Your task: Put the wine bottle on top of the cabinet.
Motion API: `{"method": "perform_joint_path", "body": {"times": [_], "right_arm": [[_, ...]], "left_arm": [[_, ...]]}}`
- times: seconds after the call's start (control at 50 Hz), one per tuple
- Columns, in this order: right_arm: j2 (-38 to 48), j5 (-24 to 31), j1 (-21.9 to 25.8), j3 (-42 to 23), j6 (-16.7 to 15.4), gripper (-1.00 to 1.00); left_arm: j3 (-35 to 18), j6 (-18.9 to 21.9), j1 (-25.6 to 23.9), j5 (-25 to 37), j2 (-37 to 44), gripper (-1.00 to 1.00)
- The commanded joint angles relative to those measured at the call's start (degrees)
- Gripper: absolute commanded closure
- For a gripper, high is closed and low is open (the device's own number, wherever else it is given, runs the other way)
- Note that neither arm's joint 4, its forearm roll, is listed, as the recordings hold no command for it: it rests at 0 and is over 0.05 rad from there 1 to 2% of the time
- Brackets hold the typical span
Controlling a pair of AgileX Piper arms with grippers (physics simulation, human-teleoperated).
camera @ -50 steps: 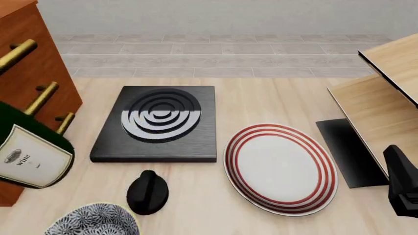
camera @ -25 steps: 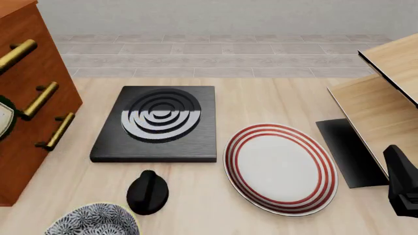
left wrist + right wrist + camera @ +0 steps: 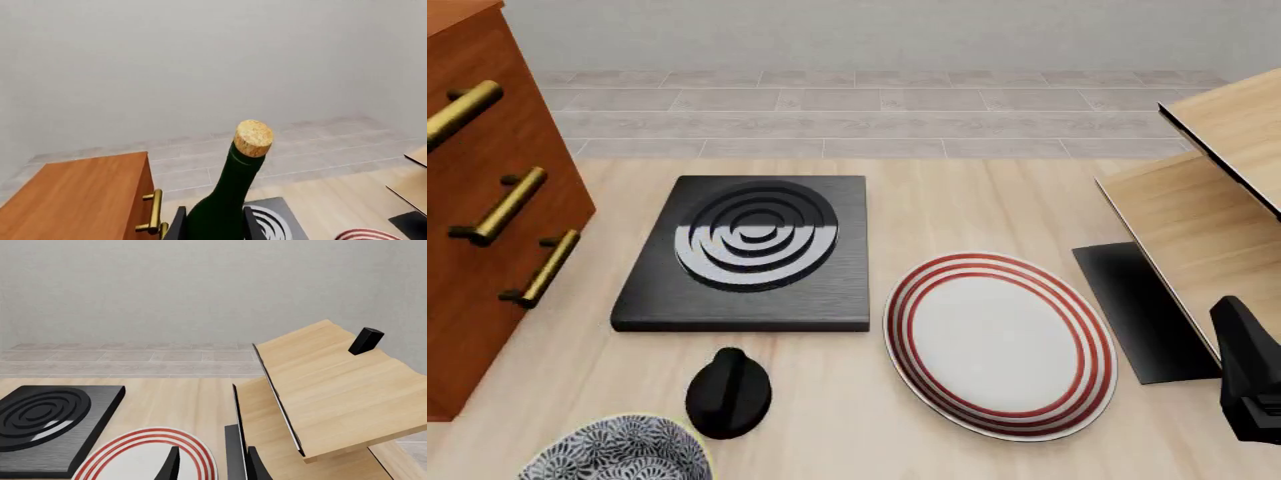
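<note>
A: Left wrist view first. What do you count?
B: One wine bottle (image 3: 227,200), dark green, cork up, standing upright between the two fingers (image 3: 178,226) of the left hand (image 3: 212,227). The fingers sit tight against the glass on both sides, so the hand is closed on the bottle. One cabinet (image 3: 73,197) lies below and to one side of it, with two brass handles (image 3: 155,212) showing on its front. The bottle is up above the level of the cabinet top, not resting on it.

A: And the front view?
B: No bottle and no left hand in it. One cabinet at the left edge with three brass handles, one black hob plate (image 3: 747,252), one red-ringed plate (image 3: 1001,342), one black knob (image 3: 727,392), one patterned bowl (image 3: 617,450), one pale shelf unit (image 3: 1208,215), all on the bench (image 3: 961,215). A piece of the right arm (image 3: 1248,375) shows at the right edge.

A: Right wrist view?
B: Two fingertips (image 3: 168,467) of the right hand (image 3: 212,465), spread apart, holding nothing. One shelf unit, one small black block (image 3: 365,340) on it.
</note>
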Motion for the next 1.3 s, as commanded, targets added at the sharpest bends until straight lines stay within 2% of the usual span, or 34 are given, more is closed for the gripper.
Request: {"method": "perform_joint_path", "body": {"times": [0.02,0.14,0.56,0.72,0.96,1.18,1.3], "right_arm": [[0.0,0.0,0.0,0.0,0.0,-1.0],[0.0,0.0,0.0,0.0,0.0,-1.0],[0.0,0.0,0.0,0.0,0.0,-1.0],[0.0,0.0,0.0,0.0,0.0,-1.0],[0.0,0.0,0.0,0.0,0.0,-1.0],[0.0,0.0,0.0,0.0,0.0,-1.0],[0.0,0.0,0.0,0.0,0.0,-1.0]], "left_arm": [[-5.8,1.6,5.0,0.2,3.8,1.0],[-9.2,0.2,8.5,0.4,6.1,1.0],[-16.5,1.4,15.0,0.3,12.6,1.0],[-21.2,0.9,18.5,0.6,15.8,1.0],[-23.8,1.8,20.9,-0.2,19.3,1.0],[-22.9,2.5,23.9,-2.6,21.9,1.0],[-25.3,2.3,25.3,-2.6,23.9,1.0]]}}
